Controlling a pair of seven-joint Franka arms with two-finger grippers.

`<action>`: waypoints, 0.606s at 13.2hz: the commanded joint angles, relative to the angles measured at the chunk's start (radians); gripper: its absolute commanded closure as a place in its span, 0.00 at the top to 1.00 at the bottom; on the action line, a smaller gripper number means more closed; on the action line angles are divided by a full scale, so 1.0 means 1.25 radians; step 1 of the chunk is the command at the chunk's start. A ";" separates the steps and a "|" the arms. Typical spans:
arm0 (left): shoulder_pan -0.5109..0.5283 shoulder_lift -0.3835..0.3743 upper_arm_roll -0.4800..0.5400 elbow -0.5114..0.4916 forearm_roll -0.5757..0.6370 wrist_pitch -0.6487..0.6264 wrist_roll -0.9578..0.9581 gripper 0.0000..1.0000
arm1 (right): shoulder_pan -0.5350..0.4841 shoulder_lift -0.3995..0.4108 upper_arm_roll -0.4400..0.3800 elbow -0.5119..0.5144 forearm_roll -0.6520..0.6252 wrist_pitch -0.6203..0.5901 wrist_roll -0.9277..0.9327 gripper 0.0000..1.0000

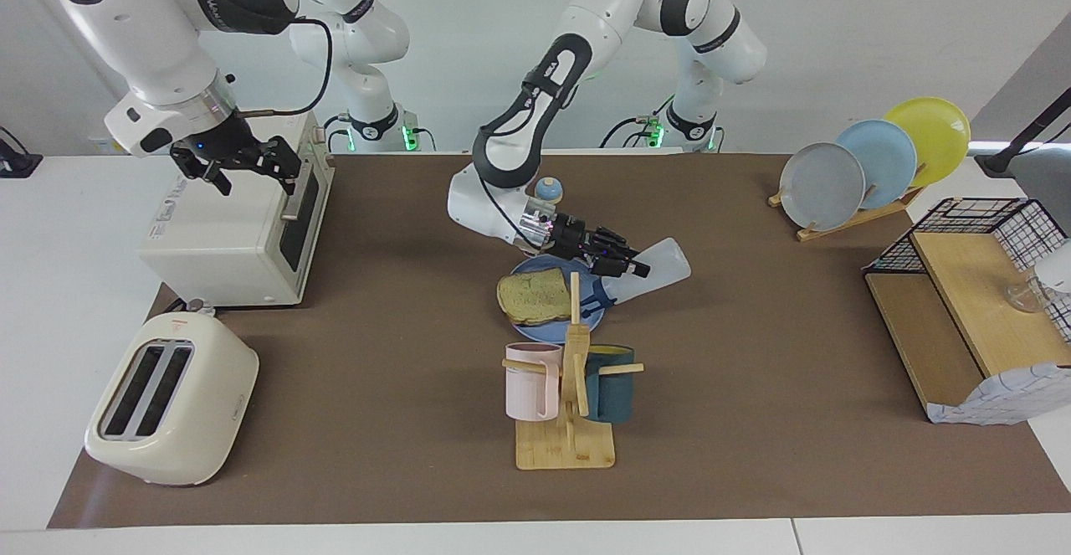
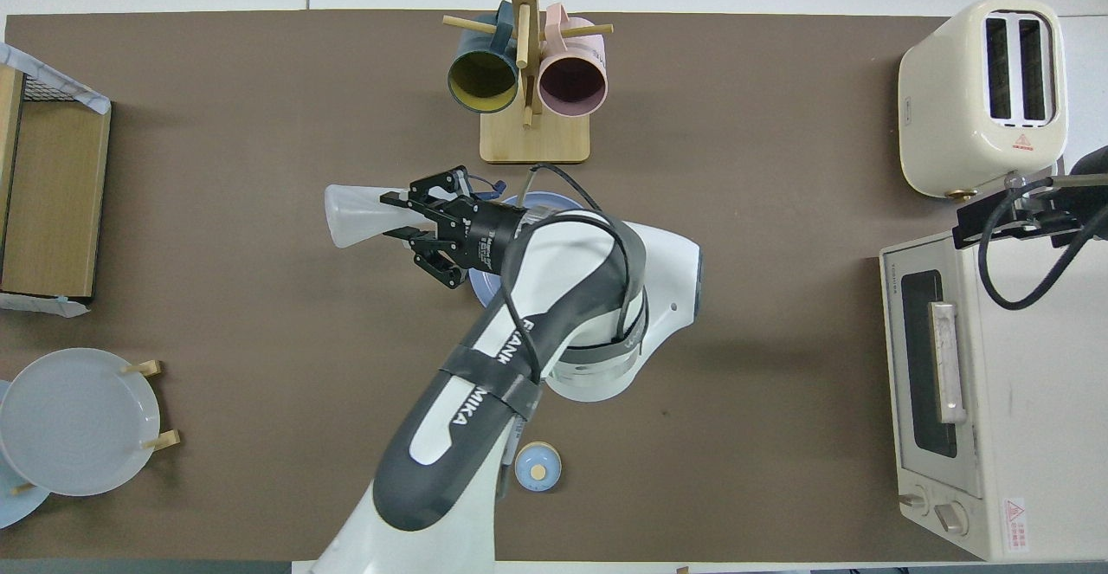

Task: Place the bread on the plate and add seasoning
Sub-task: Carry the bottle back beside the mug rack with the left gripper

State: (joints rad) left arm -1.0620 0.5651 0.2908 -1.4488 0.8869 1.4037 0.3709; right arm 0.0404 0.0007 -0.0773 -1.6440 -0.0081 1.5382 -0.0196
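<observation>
Tan-yellow, brown-crusted square bread slice (image 1: 534, 295) on a round medium-blue plate (image 1: 523, 325), a translucent white plastic seasoning bottle (image 1: 657, 266) with navy cap, pink ribbed mug (image 1: 531, 381) and teal mug (image 1: 611, 383), cream toaster (image 1: 171, 396), brown-covered counter (image 1: 753, 421).

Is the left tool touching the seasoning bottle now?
Touching. In the facing view the left tool is clamped on the tipped seasoning bottle, cap down over the plate with the bread.

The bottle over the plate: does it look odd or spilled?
The bottle is tipped nearly flat, cap down toward the bread on the plate, held by the left claw. That looks deliberate; no spill is visible. The right claw waits open over the oven.
</observation>
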 commanded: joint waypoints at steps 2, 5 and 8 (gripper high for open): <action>0.049 -0.082 -0.006 -0.046 -0.098 0.077 -0.133 0.00 | -0.008 -0.009 0.004 -0.008 -0.005 0.004 -0.014 1.00; 0.128 -0.219 -0.006 -0.106 -0.193 0.175 -0.149 0.00 | -0.008 -0.009 0.004 -0.008 -0.005 0.004 -0.015 1.00; 0.209 -0.269 -0.006 -0.110 -0.309 0.255 -0.168 0.00 | -0.008 -0.009 0.004 -0.008 -0.005 0.004 -0.015 1.00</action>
State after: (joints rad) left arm -0.8507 0.3011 0.2963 -1.5185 0.5786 1.6354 0.2044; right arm 0.0404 0.0007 -0.0773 -1.6440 -0.0081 1.5382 -0.0196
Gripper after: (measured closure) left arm 0.639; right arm 0.000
